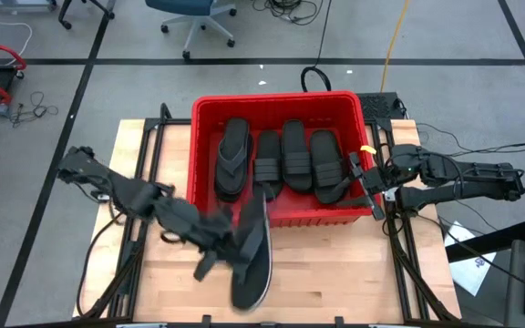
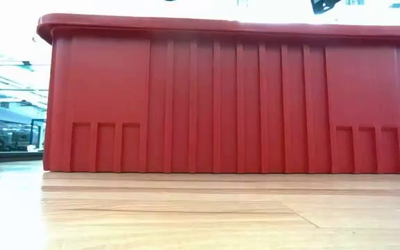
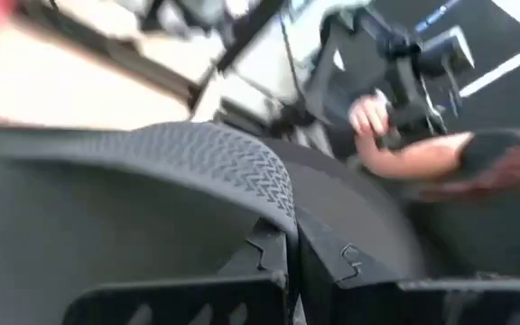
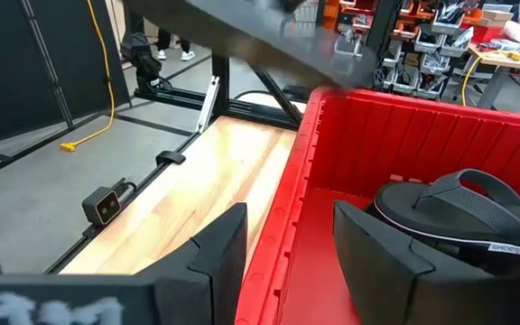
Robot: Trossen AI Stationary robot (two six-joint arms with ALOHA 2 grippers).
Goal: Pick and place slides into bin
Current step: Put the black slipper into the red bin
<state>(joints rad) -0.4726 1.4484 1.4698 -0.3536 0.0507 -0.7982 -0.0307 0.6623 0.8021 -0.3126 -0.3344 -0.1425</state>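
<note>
A slide (image 1: 253, 255) is clamped in the left gripper (image 1: 224, 235) just outside the bin's (image 1: 281, 102) near wall — a snag on the rim is risked if it is carried low — while the right gripper (image 1: 369, 175), fingers spread, is above the bin's side wall.

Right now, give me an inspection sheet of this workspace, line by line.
Surface: wooden table, bare at the front.
Job's things: four sandals in the red bin; a fifth sandal held outside its front wall.
Clutter: nothing seen.
Grippers: left gripper shut on the fifth sandal; right gripper open, above the bin's right wall.
Cables: yellow cord, black cable on the floor.
Surroundings: office chair.
</note>
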